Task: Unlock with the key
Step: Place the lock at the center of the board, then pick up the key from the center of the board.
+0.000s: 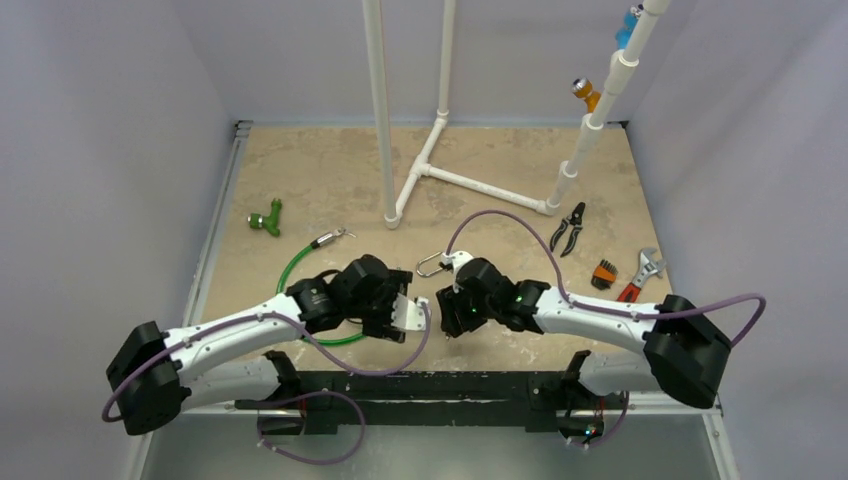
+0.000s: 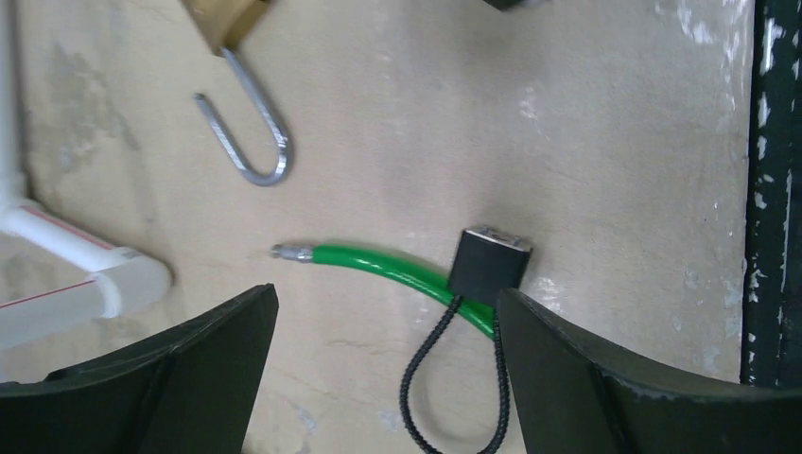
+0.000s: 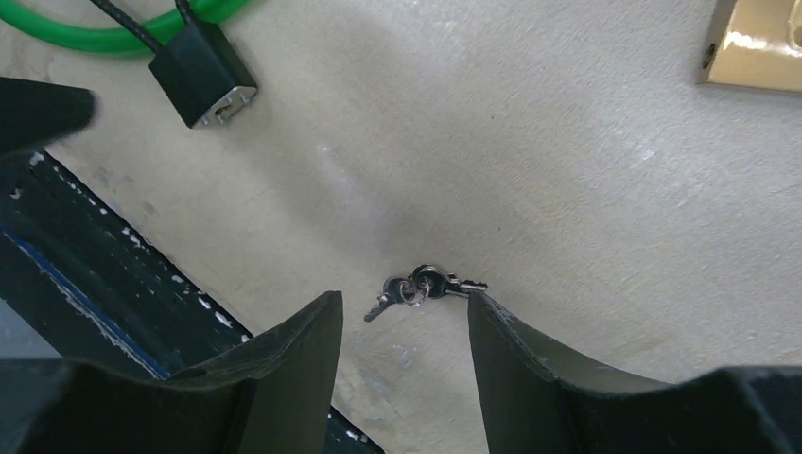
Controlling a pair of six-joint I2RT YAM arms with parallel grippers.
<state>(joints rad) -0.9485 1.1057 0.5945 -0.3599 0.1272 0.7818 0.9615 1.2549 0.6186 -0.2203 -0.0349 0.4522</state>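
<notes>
Two small keys on a ring [image 3: 421, 287] lie flat on the tan table, just beyond my right gripper [image 3: 405, 298], which is open; one key tip lies below its right fingertip. The brass padlock [image 3: 757, 47] lies further off at the upper right. In the left wrist view the padlock [image 2: 222, 19] shows its steel shackle [image 2: 253, 132] with one leg end free of the body. My left gripper [image 2: 386, 293] is open above a black lock block [image 2: 487, 265] with a black cord loop across a green cable [image 2: 378, 265]. Both grippers [image 1: 410, 315] [image 1: 445, 305] nearly face each other.
A white PVC pipe frame [image 1: 440, 170] stands at the back. Black pliers [image 1: 568, 228], a red-handled wrench [image 1: 640, 275] and a bit set [image 1: 602, 273] lie at the right, a green fitting [image 1: 267, 218] at the left. The black base rail [image 3: 95, 255] borders the near edge.
</notes>
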